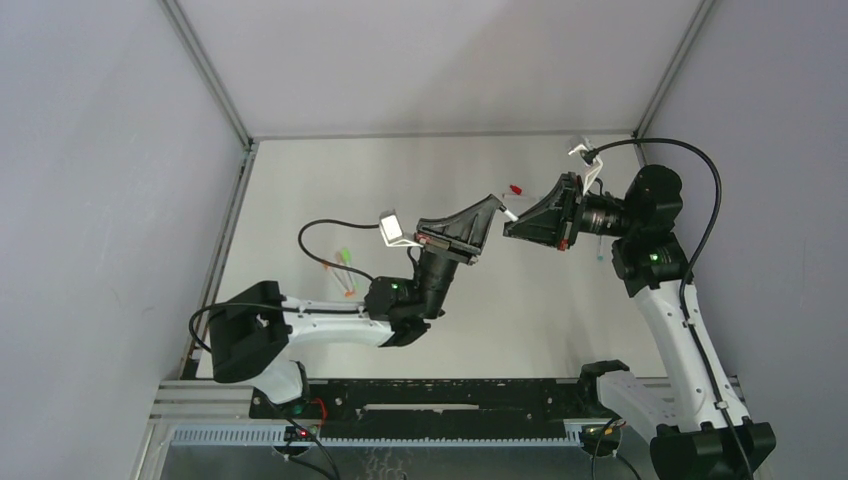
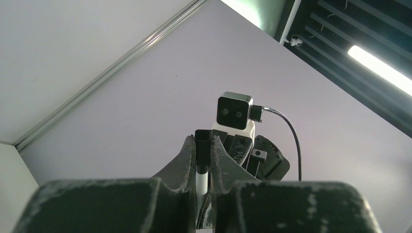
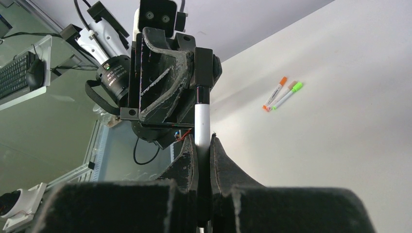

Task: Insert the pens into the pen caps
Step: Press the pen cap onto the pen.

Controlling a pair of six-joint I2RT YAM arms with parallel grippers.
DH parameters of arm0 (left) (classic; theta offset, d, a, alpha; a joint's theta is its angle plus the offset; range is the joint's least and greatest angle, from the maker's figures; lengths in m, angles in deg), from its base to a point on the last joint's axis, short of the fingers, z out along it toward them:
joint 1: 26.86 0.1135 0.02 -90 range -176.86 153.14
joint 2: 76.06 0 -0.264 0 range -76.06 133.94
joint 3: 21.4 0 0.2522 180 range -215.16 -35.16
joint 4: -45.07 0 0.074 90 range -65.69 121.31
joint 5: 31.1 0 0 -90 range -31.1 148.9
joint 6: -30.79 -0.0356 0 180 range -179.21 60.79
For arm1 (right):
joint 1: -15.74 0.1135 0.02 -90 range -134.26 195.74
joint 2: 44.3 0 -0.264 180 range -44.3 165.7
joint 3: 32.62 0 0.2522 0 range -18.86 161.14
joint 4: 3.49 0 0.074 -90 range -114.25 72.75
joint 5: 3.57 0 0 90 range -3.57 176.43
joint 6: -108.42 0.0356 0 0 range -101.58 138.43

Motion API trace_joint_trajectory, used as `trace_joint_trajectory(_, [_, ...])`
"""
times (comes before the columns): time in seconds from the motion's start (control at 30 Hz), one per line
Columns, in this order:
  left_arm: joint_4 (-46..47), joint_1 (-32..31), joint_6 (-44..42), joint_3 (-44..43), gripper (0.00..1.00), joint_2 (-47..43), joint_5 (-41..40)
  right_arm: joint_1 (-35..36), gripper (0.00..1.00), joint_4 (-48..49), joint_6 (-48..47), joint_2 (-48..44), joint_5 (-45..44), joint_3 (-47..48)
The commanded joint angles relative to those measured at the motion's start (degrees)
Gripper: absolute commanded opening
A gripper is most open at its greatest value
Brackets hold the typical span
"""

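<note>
The pale surface (image 1: 300,200) lies well below both arms, which meet in mid-air above it. We see the left fingers (image 2: 187,155) and right fingers (image 3: 221,155) tip to tip, both clenched on one black-ended pen (image 3: 201,121). The right pair grasps its white barrel and the black end runs into the left pair. We cannot tell whether a cap sits there. The right wrist camera (image 2: 234,110) shows in the left wrist's view. An orange pen (image 3: 275,93) and a green pen (image 3: 287,94) lie together on the surface. A teal-tipped pen (image 1: 599,252) peeks from under the right arm. A red cap (image 1: 516,188) lies beyond the fingers.
</note>
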Motion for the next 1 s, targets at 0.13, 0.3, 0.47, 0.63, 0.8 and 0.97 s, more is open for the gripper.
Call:
trace_joint_trajectory(0.13, [-6.43,-5.00,-1.66,2.85,0.10,-1.71,7.70,0.69,0.00,4.87,-3.48,-0.89,-0.49,-3.12])
trace_joint_trajectory(0.3, [-5.67,-4.92,-3.02,6.20,0.25,-5.81,4.58,0.70,0.00,5.29,-3.83,-1.34,0.74,-4.34])
trace_joint_trajectory(0.47, [-5.65,-5.00,-4.60,9.06,0.46,-9.63,2.64,0.69,0.00,5.69,-3.73,-1.72,1.75,-4.62])
trace_joint_trajectory(0.63, [-5.65,-4.96,-5.04,11.12,0.56,-11.61,2.02,0.66,0.00,6.10,-3.75,-1.91,2.22,-5.28])
trace_joint_trajectory(0.8, [-5.89,-4.87,-4.34,13.49,0.66,-12.57,0.30,0.77,0.00,6.79,-3.66,-1.91,3.22,-6.05])
trace_joint_trajectory(0.97, [-7.31,-4.12,-3.80,12.56,0.66,-12.05,1.14,1.12,0.00,7.46,-3.37,-1.97,3.85,-6.52])
